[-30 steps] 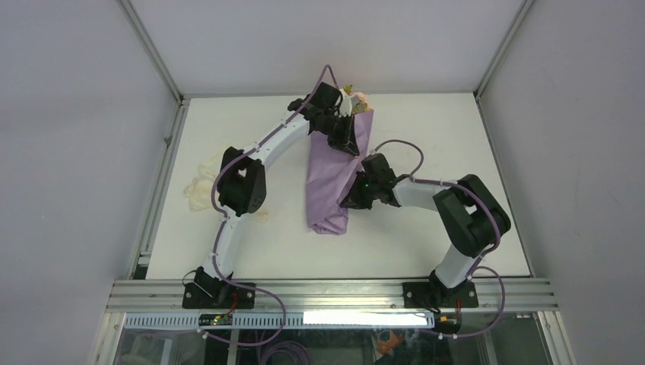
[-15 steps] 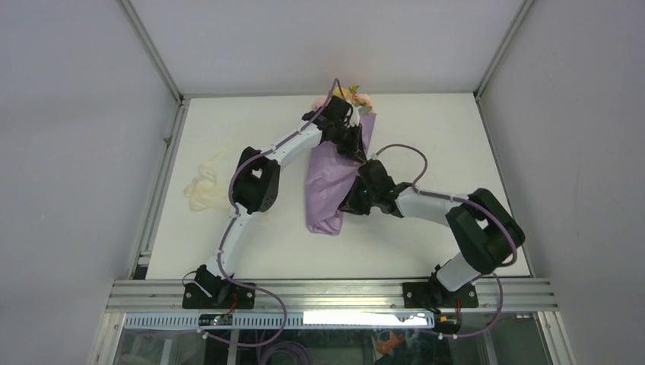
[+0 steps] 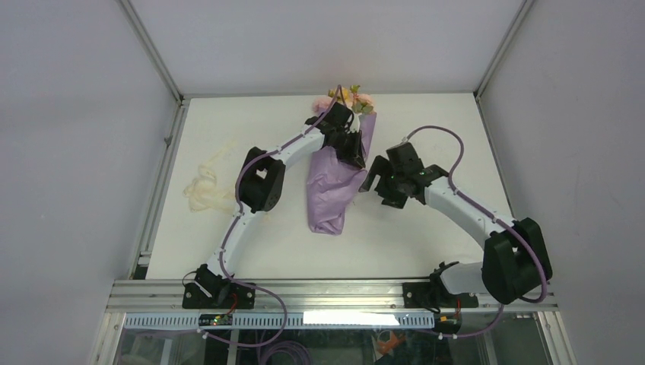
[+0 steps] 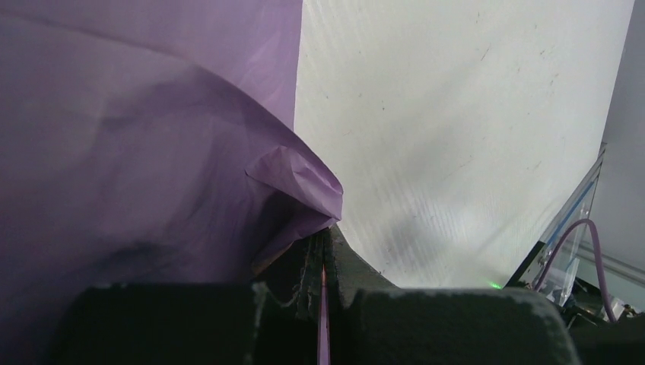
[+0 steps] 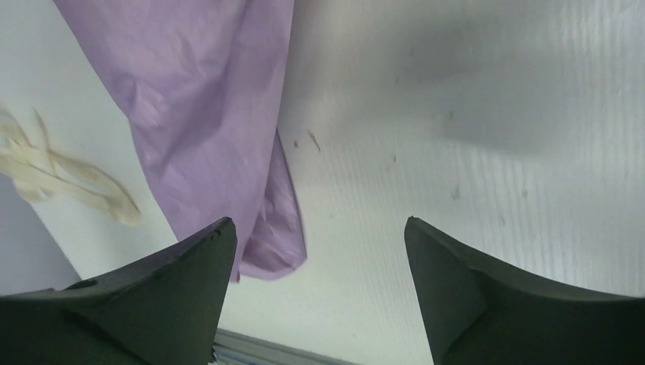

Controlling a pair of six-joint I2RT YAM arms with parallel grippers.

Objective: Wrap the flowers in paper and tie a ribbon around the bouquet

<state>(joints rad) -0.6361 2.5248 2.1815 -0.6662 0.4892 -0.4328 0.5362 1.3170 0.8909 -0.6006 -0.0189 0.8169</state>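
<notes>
As both arms stretched out from the near edge of the worktop (image 3: 426, 236), the wrapping looked all but finished and the tying not yet begun. Nearest the arm bases, the narrow end of the lilac paper (image 3: 327, 217) lay crumpled on the white surface. Level with it and well off to the left, the cream ribbon (image 3: 201, 190) sat in a loose heap, with neither claw near it. Just right of the wrap, the right claw (image 5: 318, 232) hung over the worktop with its jaws spread wide and nothing between them. Farther back, the left claw (image 4: 323, 242) was clamped tight on a fold of the paper near the wide end of the bouquet (image 3: 338, 163). At the far edge, the pink, yellow and orange flowers (image 3: 346, 97) poked out of the cone. By the look of it, the ribbon had yet to be fetched, passed round the wrap and knotted.
</notes>
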